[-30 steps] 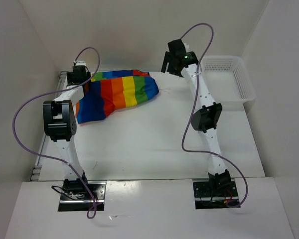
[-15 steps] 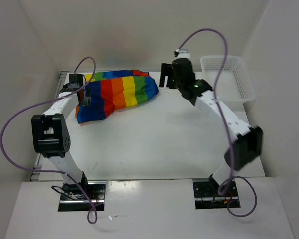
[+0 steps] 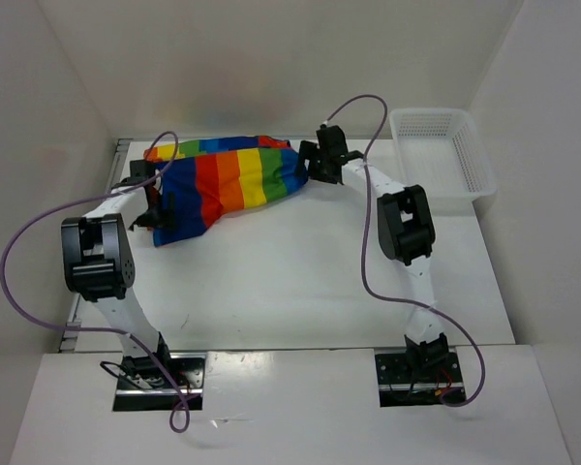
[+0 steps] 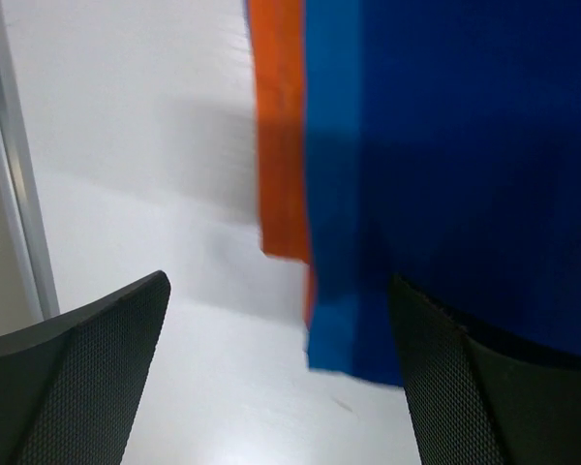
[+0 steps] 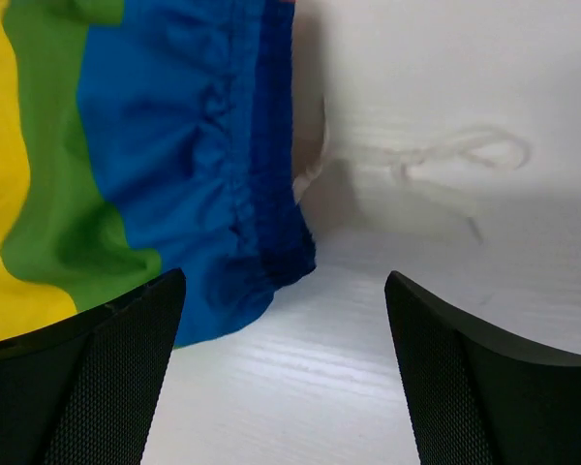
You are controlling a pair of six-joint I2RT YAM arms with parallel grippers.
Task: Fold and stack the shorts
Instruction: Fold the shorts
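The rainbow-striped shorts (image 3: 228, 179) lie bunched at the back left of the table. My left gripper (image 3: 160, 208) is low at their left blue end and stands open. In the left wrist view the blue cloth (image 4: 445, 145) with an orange strip (image 4: 281, 126) reaches between the open left gripper (image 4: 279, 291), its corner close to the right finger. My right gripper (image 3: 308, 165) is open at the shorts' right end. The right wrist view shows the gathered blue waistband (image 5: 232, 174) just ahead of the open right gripper (image 5: 286, 281), and the white drawstring (image 5: 445, 155) trailing on the table.
A white mesh basket (image 3: 445, 155) stands at the back right of the table. A metal rail (image 4: 19, 194) runs along the table's left edge, close to my left gripper. White walls enclose the table at the back and sides.
Both arms have come down to the shorts, the left to their left end and the right to their right end. The left jaws have spread wider.
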